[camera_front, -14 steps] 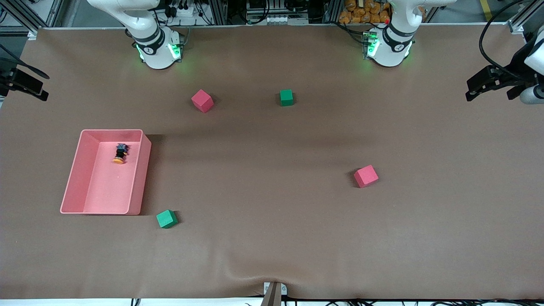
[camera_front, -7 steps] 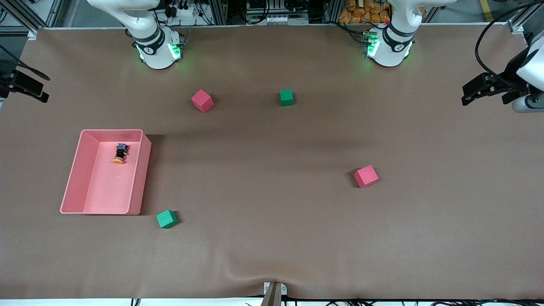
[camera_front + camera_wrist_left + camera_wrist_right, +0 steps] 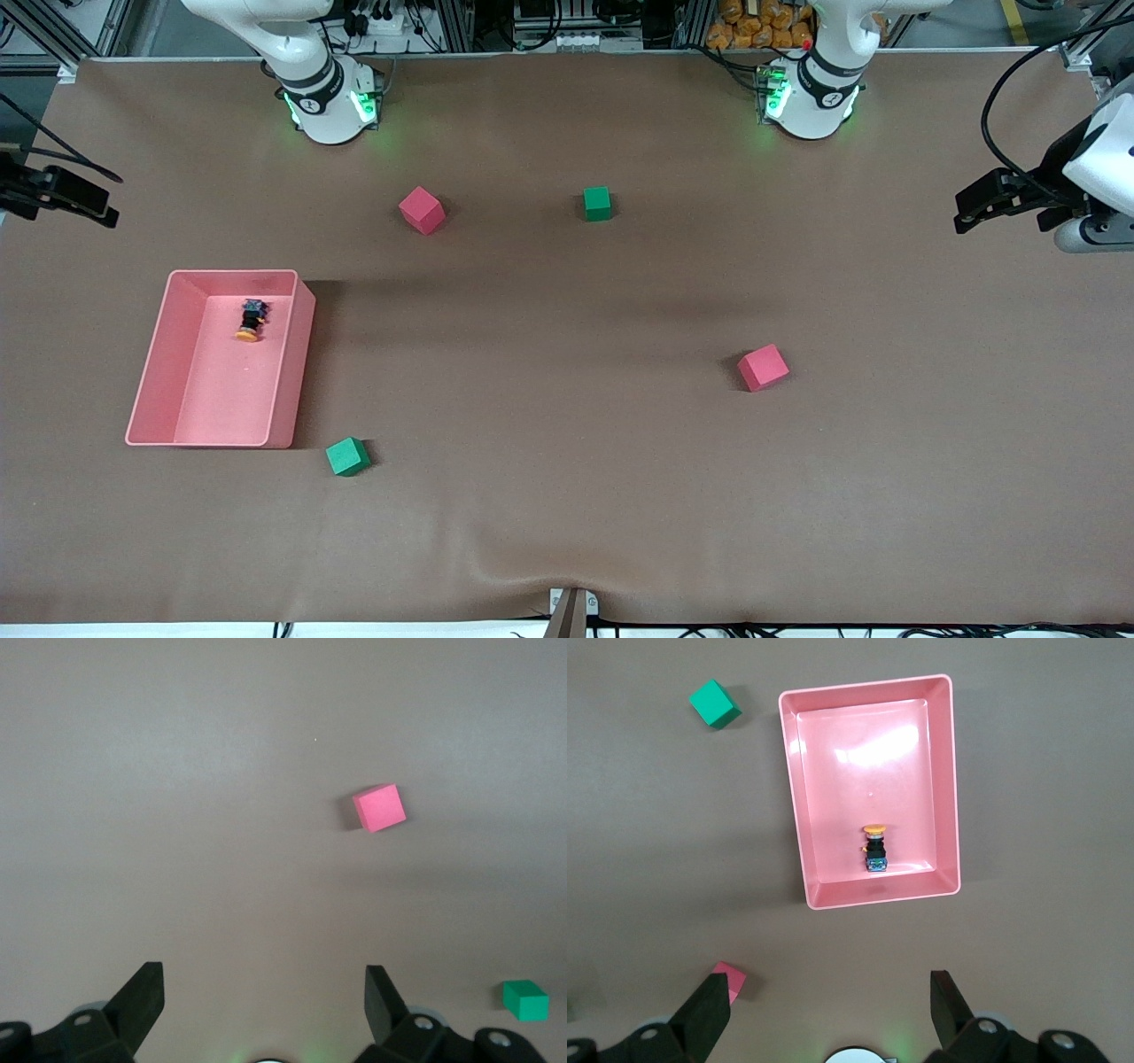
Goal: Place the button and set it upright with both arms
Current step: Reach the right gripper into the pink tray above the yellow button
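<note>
Brown cloth table [image 3: 567, 496], rippled at near edge. Button [image 3: 251, 320] on its side in pink tray [image 3: 297, 354], right arm's end. Left gripper [image 3: 264, 997] and right gripper [image 3: 831, 1003] both spread, empty, high over table ends.

I hold my left gripper [image 3: 966, 211] high over the table's edge at the left arm's end, fingers spread wide. My right gripper [image 3: 99, 206] hangs over the right arm's end, also spread.
</note>
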`<state>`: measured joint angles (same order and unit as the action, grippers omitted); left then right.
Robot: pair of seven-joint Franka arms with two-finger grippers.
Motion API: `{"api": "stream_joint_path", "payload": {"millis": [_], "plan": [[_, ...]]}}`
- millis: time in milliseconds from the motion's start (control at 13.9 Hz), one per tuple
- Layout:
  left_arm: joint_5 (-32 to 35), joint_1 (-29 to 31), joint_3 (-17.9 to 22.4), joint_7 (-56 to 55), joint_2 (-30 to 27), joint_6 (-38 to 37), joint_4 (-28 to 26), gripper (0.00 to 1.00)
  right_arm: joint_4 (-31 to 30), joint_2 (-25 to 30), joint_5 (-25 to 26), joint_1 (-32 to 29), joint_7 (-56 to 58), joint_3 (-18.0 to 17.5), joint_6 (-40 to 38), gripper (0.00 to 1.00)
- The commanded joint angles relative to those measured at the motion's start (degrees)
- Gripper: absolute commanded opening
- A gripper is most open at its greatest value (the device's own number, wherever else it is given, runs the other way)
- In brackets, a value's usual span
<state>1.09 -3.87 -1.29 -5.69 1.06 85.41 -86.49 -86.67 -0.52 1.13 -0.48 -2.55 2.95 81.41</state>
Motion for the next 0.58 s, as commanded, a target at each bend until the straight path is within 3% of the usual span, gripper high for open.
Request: {"api": "stream_joint_path", "payload": {"millis": [0, 505], "plan": [[0.49, 0.00, -0.29, -0.28, 0.35, 0.46, 0.89, 1.00, -4.20, 1.57, -0.42, -0.04, 0.88, 0.12, 2.42, 1.00], [0.84, 0.17, -0.20, -0.11, 1.05, 0.81, 0.80, 1.00, -23.53, 6.15, -0.42, 0.04, 1.14, 0.21, 17.71, 1.00]]}}
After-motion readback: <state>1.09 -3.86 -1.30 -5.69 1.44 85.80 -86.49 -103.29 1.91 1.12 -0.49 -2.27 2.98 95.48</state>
